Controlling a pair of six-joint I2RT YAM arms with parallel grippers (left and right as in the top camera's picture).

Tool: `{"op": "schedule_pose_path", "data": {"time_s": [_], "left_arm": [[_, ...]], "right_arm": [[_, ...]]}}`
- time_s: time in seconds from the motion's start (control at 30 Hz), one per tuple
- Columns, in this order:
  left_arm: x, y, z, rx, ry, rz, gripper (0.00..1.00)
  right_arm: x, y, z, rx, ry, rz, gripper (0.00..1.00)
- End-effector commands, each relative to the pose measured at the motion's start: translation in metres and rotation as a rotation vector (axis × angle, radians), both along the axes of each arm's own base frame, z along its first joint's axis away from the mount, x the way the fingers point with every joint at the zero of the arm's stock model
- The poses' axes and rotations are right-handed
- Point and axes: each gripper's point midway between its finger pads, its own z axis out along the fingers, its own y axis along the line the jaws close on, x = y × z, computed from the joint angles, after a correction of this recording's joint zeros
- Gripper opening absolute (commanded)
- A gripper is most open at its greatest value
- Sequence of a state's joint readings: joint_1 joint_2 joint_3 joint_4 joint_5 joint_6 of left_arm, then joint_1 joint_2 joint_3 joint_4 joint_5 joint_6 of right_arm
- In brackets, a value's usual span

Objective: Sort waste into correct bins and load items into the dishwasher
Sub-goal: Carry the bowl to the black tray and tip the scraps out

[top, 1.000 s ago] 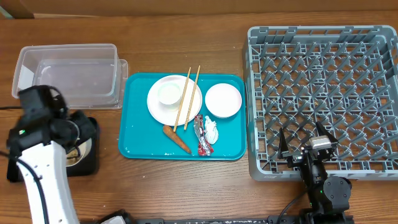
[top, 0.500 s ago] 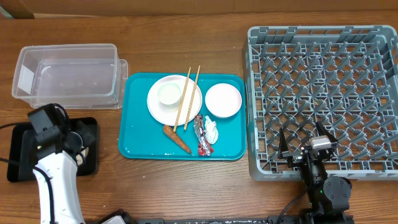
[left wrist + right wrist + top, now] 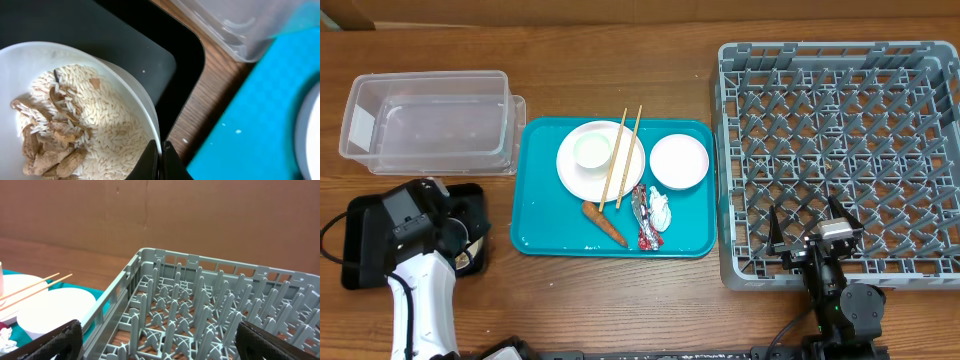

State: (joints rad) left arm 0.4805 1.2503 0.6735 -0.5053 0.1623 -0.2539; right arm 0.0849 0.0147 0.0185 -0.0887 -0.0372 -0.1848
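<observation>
Progress: early | left gripper (image 3: 160, 159) clamped on rice bowl (image 3: 127, 87) over black tray (image 3: 75, 25) | right gripper (image 3: 805, 225) agape | rack (image 3: 840, 110) unloaded | teal tray (image 3: 545, 230) items untouched

tray (image 3: 535, 235) teal | rack (image 3: 730, 150) grey | carrot (image 3: 604, 224) orng | bin (image 3: 360, 245) blk | bowl (image 3: 25, 60) wht

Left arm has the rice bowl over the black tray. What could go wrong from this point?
1. The left gripper pinches only the thin rim of the white bowl. Loaded with rice and scraps, the bowl could twist or slip out.
2. The bowl hangs near the edge of the black tray, so tipping it there might scatter rice onto the table or the teal tray.
</observation>
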Motion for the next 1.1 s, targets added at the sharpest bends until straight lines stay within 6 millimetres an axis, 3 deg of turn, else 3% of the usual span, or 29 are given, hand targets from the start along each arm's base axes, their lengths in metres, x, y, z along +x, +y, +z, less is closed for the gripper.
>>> {"op": "schedule_pose_path", "data": {"time_s": [0.0, 0.1, 0.27, 0.43, 0.53, 0.7, 0.83, 1.07], "left_arm": [[0.008, -0.027, 0.003, -0.076, -0.042, -0.097, 0.04], [0.012, -0.048, 0.006, -0.139, -0.061, -0.167, 0.04], [0.012, -0.067, 0.006, -0.16, -0.064, -0.258, 0.04], [0.011, -0.069, 0.009, -0.154, -0.062, -0.275, 0.04], [0.019, -0.058, 0.026, -0.149, -0.117, -0.247, 0.04], [0.026, -0.044, 0.056, -0.284, -0.297, -0.242, 0.04], [0.017, -0.018, 0.082, -0.363, -0.47, -0.226, 0.04], [-0.004, 0.021, 0.103, -0.401, -0.663, -0.154, 0.04]], "right_arm": [[0.0, 0.0, -0.001, -0.002, -0.005, 0.002, 1.0], [0.0, 0.0, -0.001, -0.002, -0.006, 0.002, 1.0], [0.0, 0.0, -0.001, -0.002, -0.005, 0.002, 1.0], [0.0, 0.0, -0.001, -0.002, -0.006, 0.002, 1.0], [0.0, 0.0, -0.001, -0.002, -0.005, 0.002, 1.0], [0.0, 0.0, -0.001, -0.002, -0.006, 0.002, 1.0], [0.0, 0.0, -0.001, -0.002, -0.006, 0.002, 1.0], [0.0, 0.0, -0.001, -0.002, -0.006, 0.002, 1.0]]}}
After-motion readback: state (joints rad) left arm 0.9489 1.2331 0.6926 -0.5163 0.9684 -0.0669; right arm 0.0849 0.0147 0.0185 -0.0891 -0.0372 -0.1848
